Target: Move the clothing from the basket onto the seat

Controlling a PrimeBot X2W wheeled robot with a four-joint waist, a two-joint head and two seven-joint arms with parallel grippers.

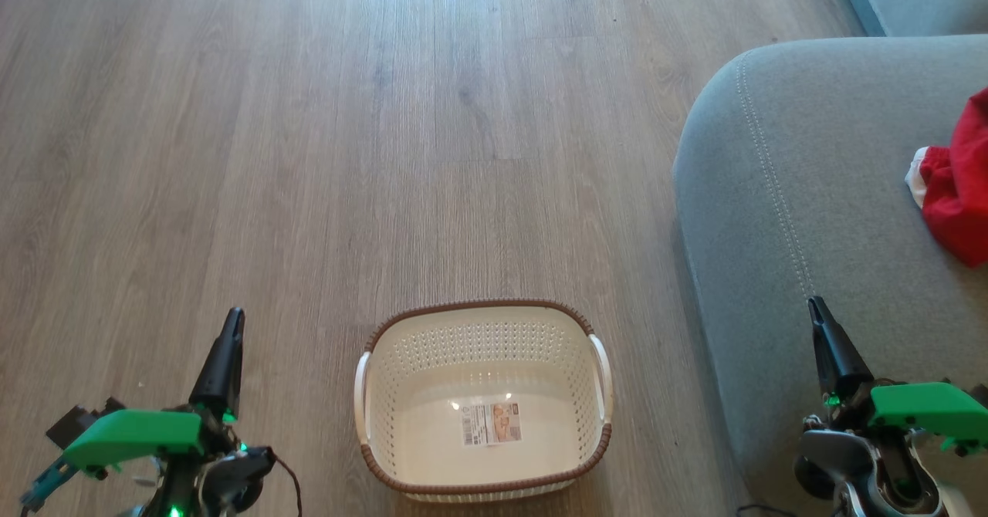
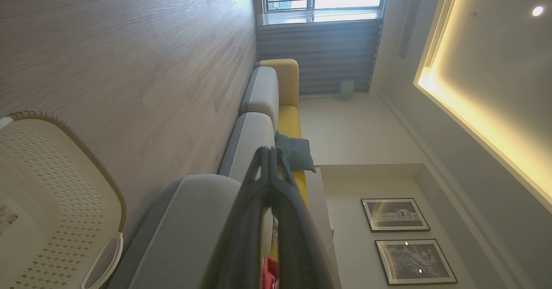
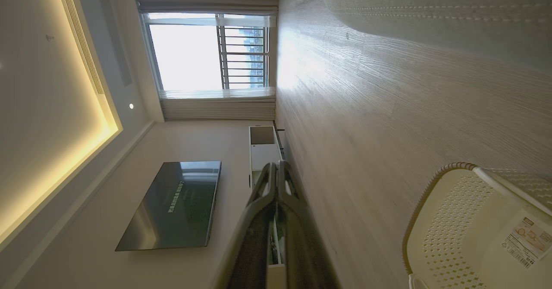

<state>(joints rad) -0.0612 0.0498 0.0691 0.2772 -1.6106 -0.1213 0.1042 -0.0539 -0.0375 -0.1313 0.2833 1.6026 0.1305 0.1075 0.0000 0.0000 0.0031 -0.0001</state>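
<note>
While the basket (image 1: 478,343) stands on the wooden floor (image 1: 309,154) low in the middle of the head view, its bare cream bottom shows a paper label (image 1: 492,423), and the clothing (image 1: 957,185) lies as a red heap with a bit of white trim on the seat (image 1: 810,193), at that view's right edge and well apart from the basket. The seat's rounded grey corner with its pale stitching sits just to the right of the basket. The left gripper (image 1: 234,315) hangs over the floor at the lower left, to the left of the basket, and the right gripper (image 1: 815,305) hangs over the front part of the seat at the lower right, near the clothing but not touching it. In the left wrist view the left gripper (image 2: 269,151) has its fingers clenched tip to tip, with the basket (image 2: 51,185), the seat (image 2: 189,220) and a sliver of red clothing (image 2: 269,276) around them. In the right wrist view the right gripper (image 3: 278,166) is likewise clenched, fingers pressed together, with the basket (image 3: 465,220) at the lower right and a dark wall screen (image 3: 172,205) to the left.
</note>
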